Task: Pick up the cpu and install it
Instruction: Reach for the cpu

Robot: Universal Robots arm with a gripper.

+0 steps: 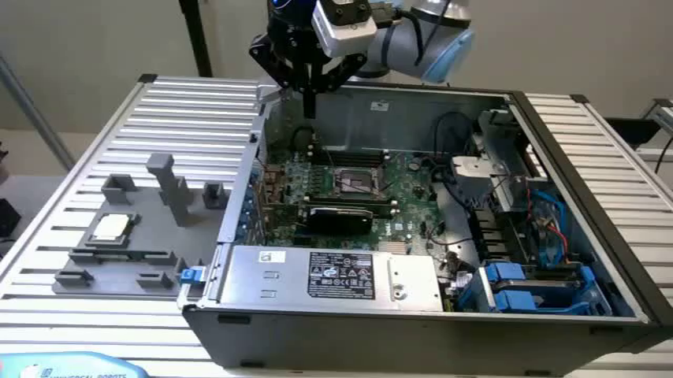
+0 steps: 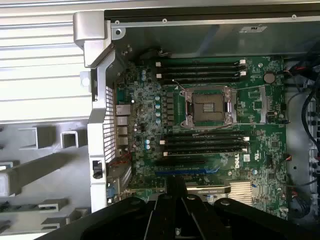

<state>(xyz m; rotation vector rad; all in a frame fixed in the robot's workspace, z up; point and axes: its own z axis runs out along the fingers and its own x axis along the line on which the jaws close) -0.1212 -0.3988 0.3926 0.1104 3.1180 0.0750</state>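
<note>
Pincer (image 1: pixel 311 110), pressed together and pinching nothing, is hanging over the back edge of the open case (image 1: pixel 421 315) in the exterior view. Well apart, at that view's left, the cpu (image 1: pixel 110 227) is lying flat on the grey fixture (image 1: pixel 137 264) on the slatted surface (image 1: pixel 189 102). In the wrist view the pincer (image 2: pixel 175 195) is pointing over the motherboard (image 2: pixel 250 165), whose socket (image 2: pixel 209 106) is showing a dark centre.

Universal Robots arm (image 1: pixel 426 43) reaches in from the upper edge of the exterior view, wrist turned downward. Its black gripper (image 1: pixel 311 110) hangs vertical, fingers pressed together with nothing between them, and a grey wrist camera (image 1: pixel 345 20) is mounted alongside.
</note>
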